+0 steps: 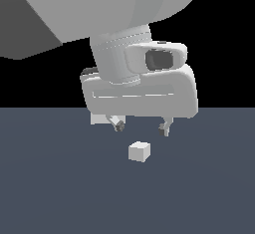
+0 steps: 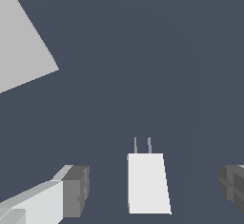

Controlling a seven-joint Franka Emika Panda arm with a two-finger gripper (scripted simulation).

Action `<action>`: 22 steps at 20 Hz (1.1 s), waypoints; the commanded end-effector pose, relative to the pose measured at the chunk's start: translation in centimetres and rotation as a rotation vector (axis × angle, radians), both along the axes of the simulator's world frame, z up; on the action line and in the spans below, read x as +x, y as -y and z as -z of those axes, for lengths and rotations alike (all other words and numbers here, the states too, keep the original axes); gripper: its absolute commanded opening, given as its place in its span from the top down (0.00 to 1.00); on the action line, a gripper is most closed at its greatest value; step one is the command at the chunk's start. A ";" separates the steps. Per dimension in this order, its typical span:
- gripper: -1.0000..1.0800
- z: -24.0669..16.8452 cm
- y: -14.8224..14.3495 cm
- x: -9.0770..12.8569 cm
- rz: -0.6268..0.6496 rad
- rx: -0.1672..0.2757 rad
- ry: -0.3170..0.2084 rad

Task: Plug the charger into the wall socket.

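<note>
Dark slate-blue surface point(image 1: 50, 193) is filling the lower half under a black backdrop, nothing fancy going on scenery-wise. Starting at the end effector point(image 1: 142, 127): it's hanging just above the surface with its 2 fingers spread wide apart and nothing between the pads, so no grip yet. My guess is it's sitting open like that so it can drop straight down around the charger.

The charger point(image 1: 139, 151) is lying on the surface just below and in front of the fingers, not touching either one. In the wrist view the charger point(image 2: 148, 184) is sitting roughly midway between the 2 fingertips, with its 2 thin prongs pointing away from the camera, so the alignment is looking decent.

Further out, a pale flat shape I'm taking for the wall socket point(image 2: 21, 51) is poking into the corner of the wrist view, well apart from the charger. Its holes aren't showing.
</note>
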State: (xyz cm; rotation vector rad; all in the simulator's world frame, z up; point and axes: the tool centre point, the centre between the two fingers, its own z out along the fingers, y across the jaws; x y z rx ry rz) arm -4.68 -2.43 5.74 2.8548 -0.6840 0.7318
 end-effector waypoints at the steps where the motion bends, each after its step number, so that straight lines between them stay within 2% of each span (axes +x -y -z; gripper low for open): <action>1: 0.04 0.7 0.0 -0.1 0.001 0.001 -0.001; 8: 0.04 3.6 0.0 -0.1 0.003 0.002 -0.001; 14: 0.04 4.5 0.0 -0.1 0.004 0.002 0.000; 15: 1.00 4.5 0.0 -0.1 0.004 0.002 0.000; 22: 1.00 4.5 0.0 -0.1 0.004 0.002 0.000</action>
